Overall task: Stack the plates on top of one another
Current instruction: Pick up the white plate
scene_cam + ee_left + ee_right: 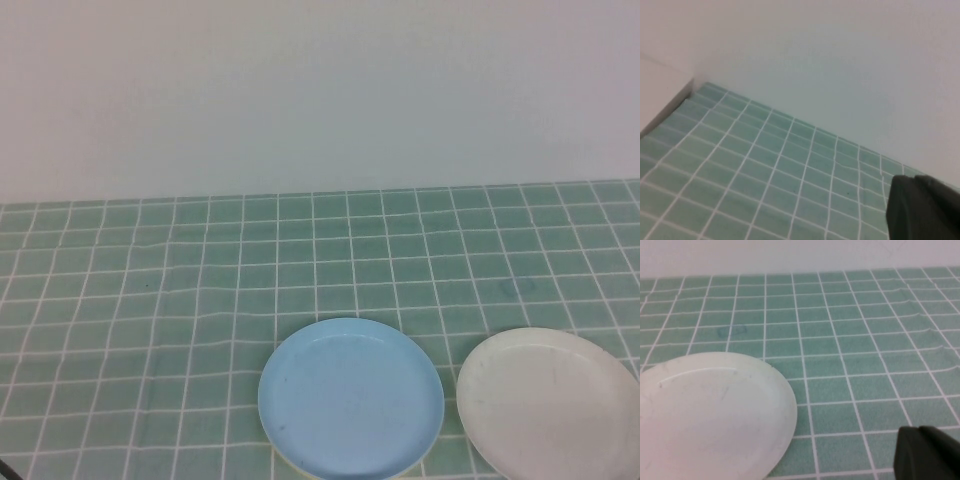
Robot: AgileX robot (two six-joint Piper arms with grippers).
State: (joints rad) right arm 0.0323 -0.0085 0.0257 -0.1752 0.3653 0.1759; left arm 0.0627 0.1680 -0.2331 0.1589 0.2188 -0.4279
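1. Lying flat on the green tiled cloth (200, 290), the light blue plate (350, 397) sits near the front edge of the high view, with a thin yellow rim (290, 462) peeking out beneath it at the lower left, so it rests on the yellow plate.
2. Just to the robot's right, apart from the blue plate by a narrow strip of cloth, lies the white plate (550, 405), faintly scuffed.
3. Both plates are round, shallow, smooth plastic with raised rims.
4. The cloth shows white grid lines and slight ripples; a plain pale wall (320, 90) rises behind it.
5. The left gripper (922, 210) shows as a dark block over bare cloth; I cannot tell its opening.
6. The right gripper (927, 454) hangs near the white plate (710, 415); likewise I cannot tell.
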